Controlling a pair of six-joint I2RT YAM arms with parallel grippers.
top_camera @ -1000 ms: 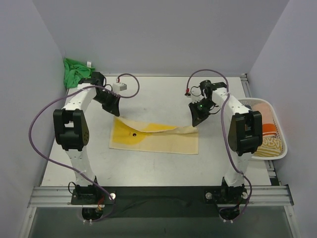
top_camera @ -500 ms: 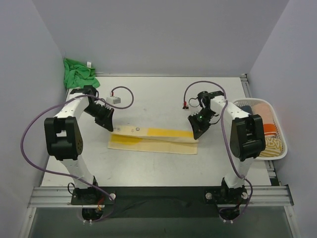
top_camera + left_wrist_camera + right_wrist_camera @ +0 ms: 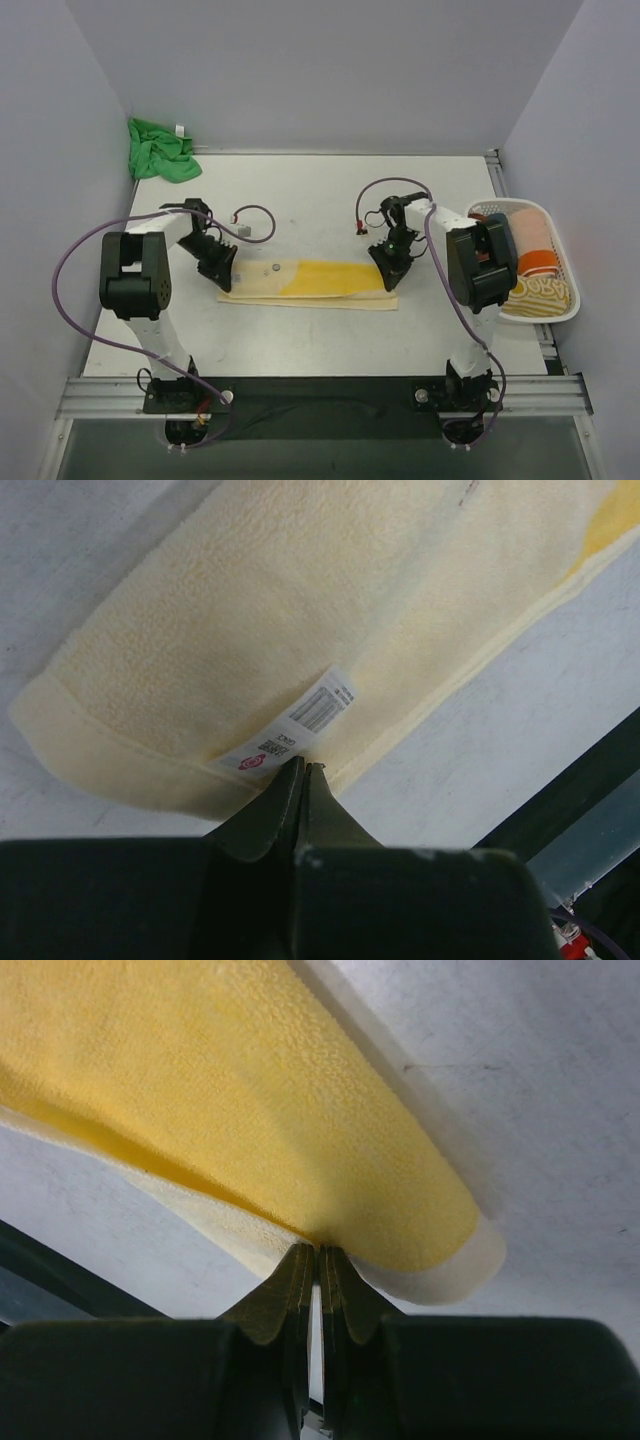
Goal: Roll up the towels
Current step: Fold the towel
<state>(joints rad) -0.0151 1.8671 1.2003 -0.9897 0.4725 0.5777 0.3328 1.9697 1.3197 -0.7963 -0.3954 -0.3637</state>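
The yellow towel [image 3: 315, 280] lies flat near the middle of the bench [image 3: 300, 340], folded along its length into a narrow strip. Its long axis runs left to right, parallel to the near edge. The left gripper [image 3: 222, 272] sits at its left short end and the right gripper [image 3: 388, 268] at its right short end, so neither arm is the nearer; each has its own end. Both are closed, nipping the cloth at its near long edge. As I judge it, a roll would have to travel along that axis, from one short end toward the other.

The left wrist view shows the closed tips [image 3: 303, 770] meeting the pale hem just beside a small printed label [image 3: 300, 725], which the overhead view is too coarse to show. The right wrist view shows the tips [image 3: 318, 1252] pinching where the deep yellow top layer meets the paler one beneath.

Only the overhead view takes in the green towel [image 3: 158, 150], bunched at the far left corner, well apart, nearer the left arm. It also shows the basket [image 3: 540, 312] by the right edge.
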